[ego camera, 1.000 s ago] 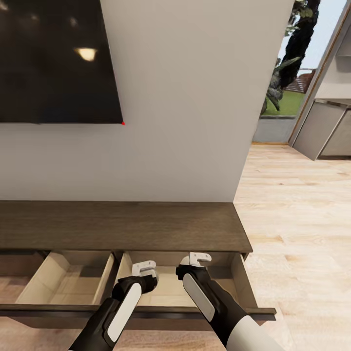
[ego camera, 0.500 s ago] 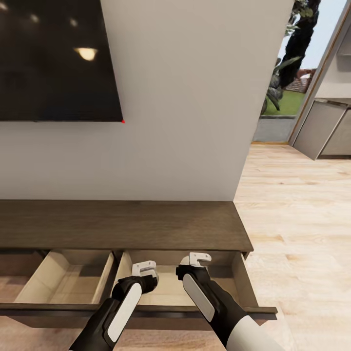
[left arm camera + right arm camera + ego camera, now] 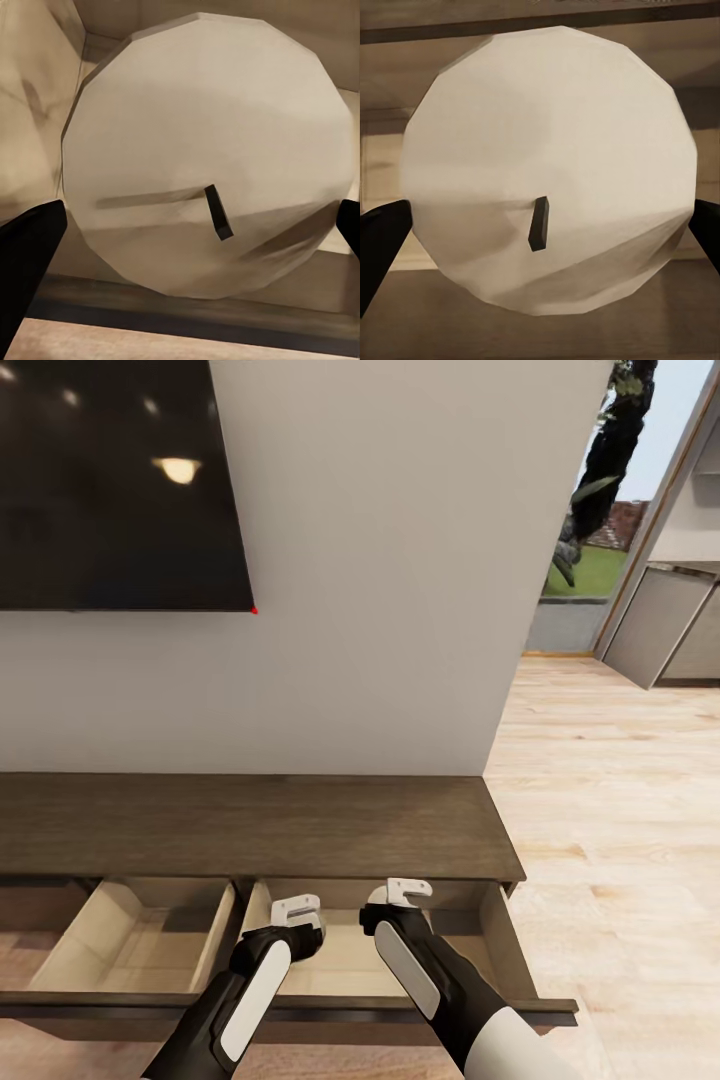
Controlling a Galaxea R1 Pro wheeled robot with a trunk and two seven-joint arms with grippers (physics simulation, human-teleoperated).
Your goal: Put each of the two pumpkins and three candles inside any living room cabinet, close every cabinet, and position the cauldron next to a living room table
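Each tool clamping a label-free candle over the cabinet drawer.

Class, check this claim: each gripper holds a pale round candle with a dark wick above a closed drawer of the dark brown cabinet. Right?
Not quite: the drawer of the dark brown cabinet is open, as the head view shows. The left gripper and right gripper do each hold a pale candle.

White wall, wall-mounted TV, wood floor
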